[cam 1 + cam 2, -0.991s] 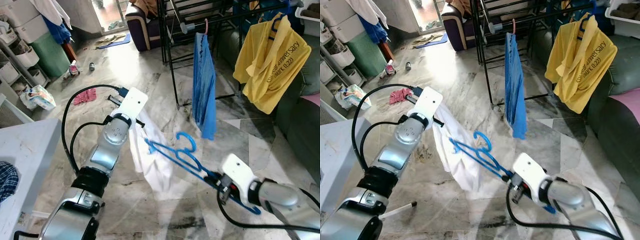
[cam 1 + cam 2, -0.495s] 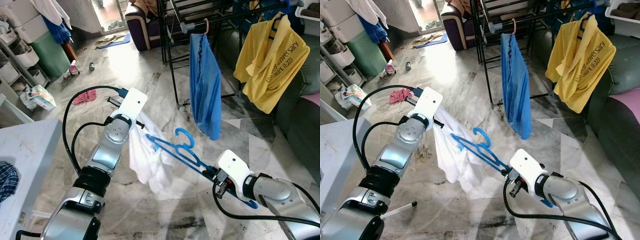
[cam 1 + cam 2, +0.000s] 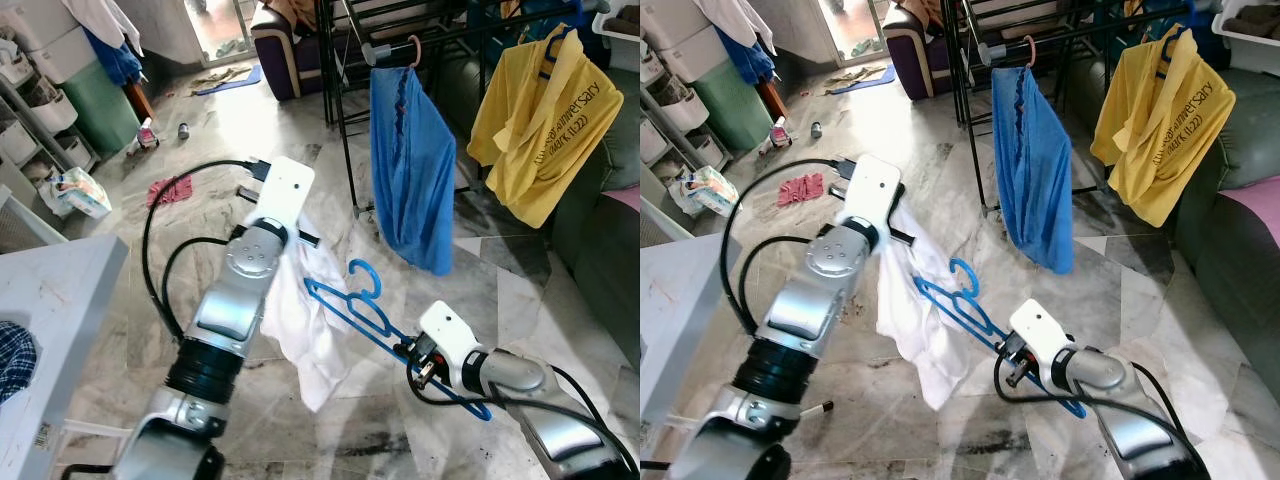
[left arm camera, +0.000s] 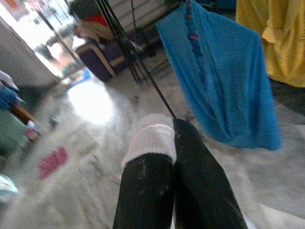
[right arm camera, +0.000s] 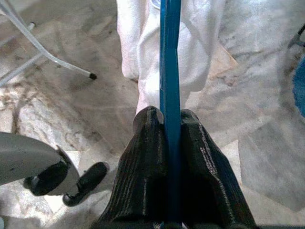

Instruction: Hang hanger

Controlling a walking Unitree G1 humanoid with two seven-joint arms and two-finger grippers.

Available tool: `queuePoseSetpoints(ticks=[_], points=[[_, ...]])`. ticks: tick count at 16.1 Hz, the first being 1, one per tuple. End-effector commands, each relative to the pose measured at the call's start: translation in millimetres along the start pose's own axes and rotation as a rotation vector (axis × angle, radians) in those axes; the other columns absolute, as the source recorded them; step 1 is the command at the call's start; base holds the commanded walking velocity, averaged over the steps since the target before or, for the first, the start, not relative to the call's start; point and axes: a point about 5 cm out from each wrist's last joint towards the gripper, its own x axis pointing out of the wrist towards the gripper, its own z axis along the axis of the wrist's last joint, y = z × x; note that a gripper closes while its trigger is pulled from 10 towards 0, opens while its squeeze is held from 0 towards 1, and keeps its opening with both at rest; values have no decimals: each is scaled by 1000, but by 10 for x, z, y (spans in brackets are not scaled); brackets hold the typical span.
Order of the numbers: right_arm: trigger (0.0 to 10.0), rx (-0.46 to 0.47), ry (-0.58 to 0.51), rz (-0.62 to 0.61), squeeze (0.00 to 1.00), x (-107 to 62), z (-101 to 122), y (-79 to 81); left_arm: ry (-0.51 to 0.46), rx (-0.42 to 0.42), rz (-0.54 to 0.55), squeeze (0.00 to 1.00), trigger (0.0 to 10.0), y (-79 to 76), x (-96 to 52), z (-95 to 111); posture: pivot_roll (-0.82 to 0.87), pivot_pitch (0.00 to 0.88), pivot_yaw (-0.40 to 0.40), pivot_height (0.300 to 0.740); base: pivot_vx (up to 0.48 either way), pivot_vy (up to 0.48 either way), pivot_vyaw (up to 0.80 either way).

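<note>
L arm shifted; L end effector [image 4: 164,136] pinches white shirt [image 3: 305,325], R end effector [image 5: 167,125] clamps blue hanger [image 3: 355,305].

Marble floor [image 3: 250,140] carries a pink rag [image 3: 170,188] and drying rack [image 3: 345,110].

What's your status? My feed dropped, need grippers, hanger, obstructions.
Right gripper shut on blue hanger. Left gripper shut on white garment, hanger tip at the cloth. Drying rack ahead holds blue cloth.
</note>
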Motion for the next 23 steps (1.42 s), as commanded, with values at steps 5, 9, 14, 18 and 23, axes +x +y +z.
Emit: queuePoseSetpoints(ticks=[5,9,14,18,23], points=[[10000,102,-127,-467,0,-111,195,-592,1,81,53,0,10000,95,-74,-59,-17,29,150,740,0,0,0],[10000,135,-238,-533,0,-214,363,-689,91,131,93,0,10000,90,-64,-285,-36,17,144,740,0,0,0],[10000,135,-101,-258,0,-125,62,-315,134,44,-18,0,10000,-42,15,-261,-47,2,138,740,0,0,0],[10000,146,68,-150,0,-302,-328,-139,179,-79,-63,0,10000,-72,37,-232,-55,0,137,740,0,0,0],[10000,152,167,-226,0,-640,-563,-214,297,-131,27,0,10000,77,75,-372,-77,0,147,740,0,0,0]])
